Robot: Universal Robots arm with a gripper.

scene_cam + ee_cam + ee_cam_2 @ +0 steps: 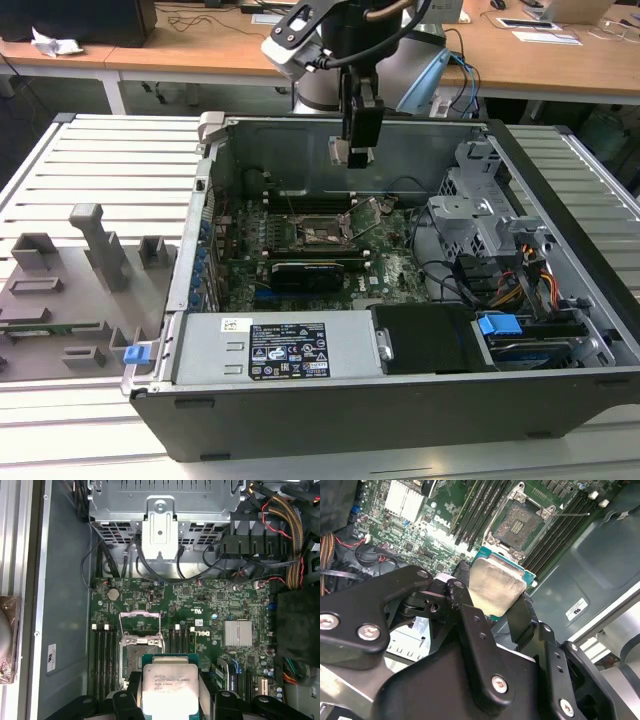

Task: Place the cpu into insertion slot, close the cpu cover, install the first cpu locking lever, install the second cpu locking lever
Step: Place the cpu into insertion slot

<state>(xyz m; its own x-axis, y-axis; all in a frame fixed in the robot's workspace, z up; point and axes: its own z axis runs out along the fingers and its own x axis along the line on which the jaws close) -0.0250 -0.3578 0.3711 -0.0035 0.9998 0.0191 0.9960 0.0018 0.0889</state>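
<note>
My gripper (354, 152) hangs inside the open computer case, above the motherboard, shut on the cpu (497, 584). Both wrist views show the chip's pale silver top, with a black finger (463, 582) on each side of it. The cpu (170, 690) hovers above and just beside the insertion slot (138, 653), apart from it. The insertion slot (519, 524) is a dark square with a grey rim and stands bare. The cpu cover (141, 624) is swung open, away from the socket. A thin locking lever (572, 515) sticks out, unlatched.
Black memory slots (105, 655) flank the socket. A black graphics card (315, 270) lies nearer the front, with a power supply (285, 350) in front of it. A drive cage (480, 220) and cable bundles (285, 520) fill the exterior view's right. Grey fixtures (70, 290) sit outside the case.
</note>
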